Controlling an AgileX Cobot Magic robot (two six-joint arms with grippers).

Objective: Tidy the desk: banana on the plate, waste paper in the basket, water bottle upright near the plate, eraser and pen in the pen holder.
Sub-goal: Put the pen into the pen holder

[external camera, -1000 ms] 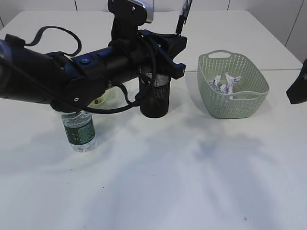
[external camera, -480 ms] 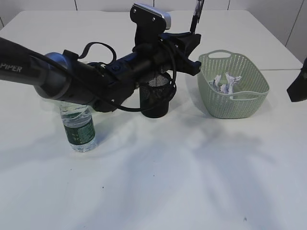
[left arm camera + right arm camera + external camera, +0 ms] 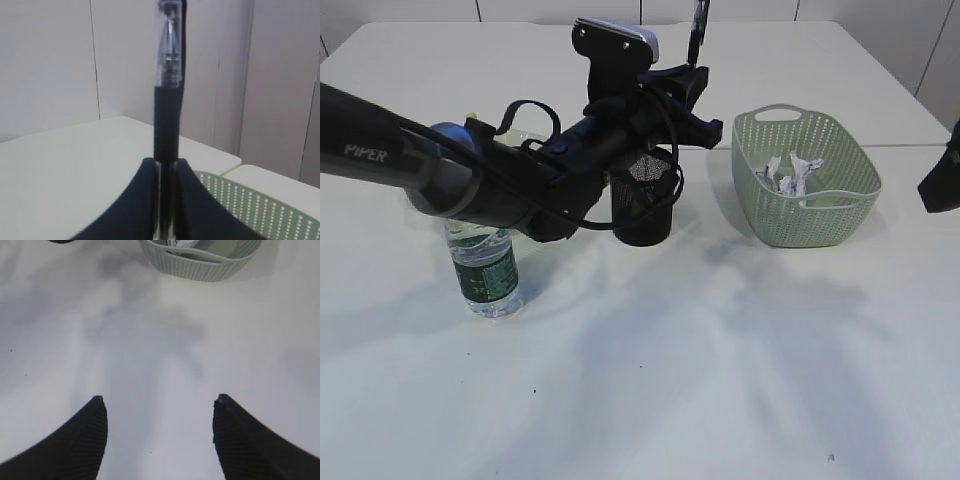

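Observation:
My left gripper (image 3: pixel 692 75) is shut on a black pen (image 3: pixel 699 30) and holds it upright above the black mesh pen holder (image 3: pixel 643 200). In the left wrist view the pen (image 3: pixel 168 95) stands clamped between the two dark fingers (image 3: pixel 135 200). A water bottle (image 3: pixel 486 268) stands upright at the left, partly behind my left arm. Crumpled waste paper (image 3: pixel 788 175) lies in the green basket (image 3: pixel 810 215). My right gripper (image 3: pixel 159 405) is open and empty over bare table; only its edge (image 3: pixel 942 180) shows at the far right. The plate and banana are partly hidden behind my left arm; the eraser is hidden.
The green basket also shows at the top of the right wrist view (image 3: pixel 210 267). The white table (image 3: pixel 720 380) stretches in front of the pen holder and basket. My left arm (image 3: pixel 490 190) spans the left half of the scene.
My left gripper with the pen swung right and then back a little to the left, staying above the pen holder. The right gripper has not moved.

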